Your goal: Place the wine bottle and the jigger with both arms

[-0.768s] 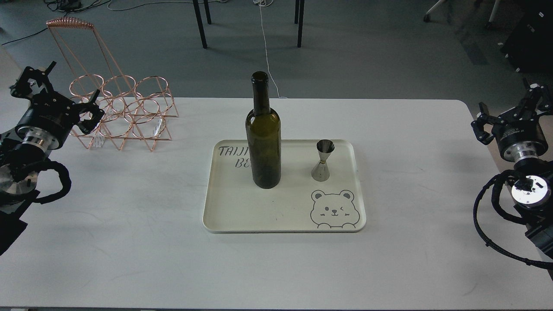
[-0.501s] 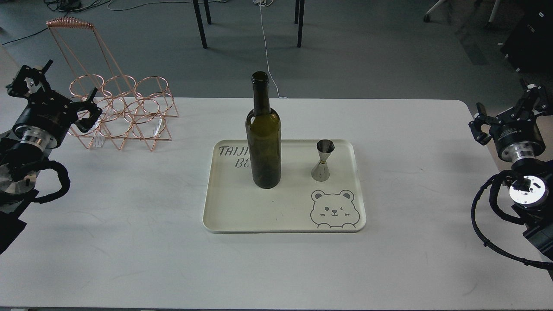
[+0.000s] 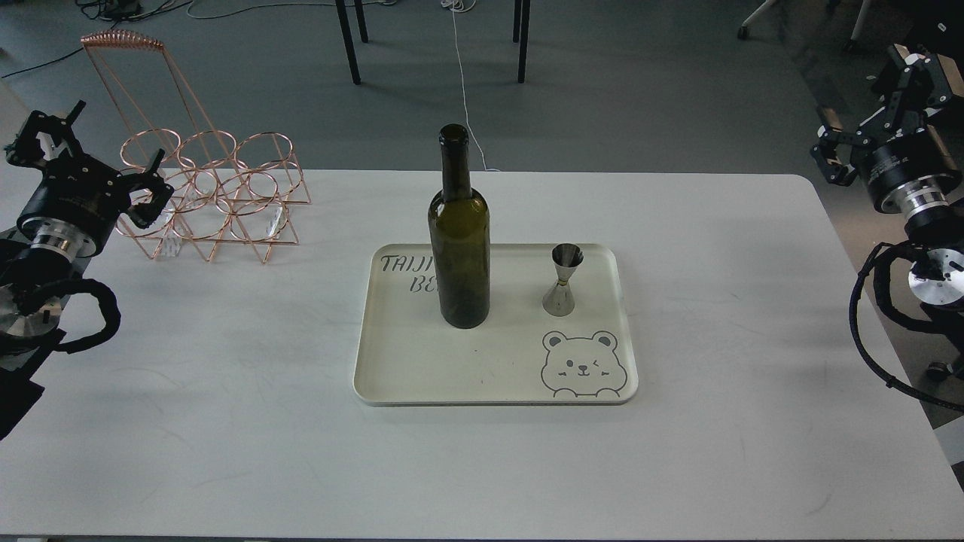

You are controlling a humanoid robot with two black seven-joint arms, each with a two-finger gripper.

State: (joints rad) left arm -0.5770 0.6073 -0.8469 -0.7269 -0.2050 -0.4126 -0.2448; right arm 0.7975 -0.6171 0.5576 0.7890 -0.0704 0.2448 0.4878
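The dark olive-green wine bottle [image 3: 459, 248] stands upright on the cream tray [image 3: 493, 376], left of its middle. The small silver jigger [image 3: 562, 282] stands upright on the tray to the right of the bottle, apart from it. My left gripper [image 3: 94, 150] is open and empty at the far left, beside the copper wire rack. My right gripper [image 3: 874, 113] is open and empty at the far right, raised past the table's right edge. Both grippers are far from the tray.
A copper wire bottle rack [image 3: 211, 196] with a tall handle stands at the table's back left, close to my left gripper. The tray has a bear drawing [image 3: 581, 365] at its front right. Chair legs [image 3: 350, 41] and floor cables lie beyond the table.
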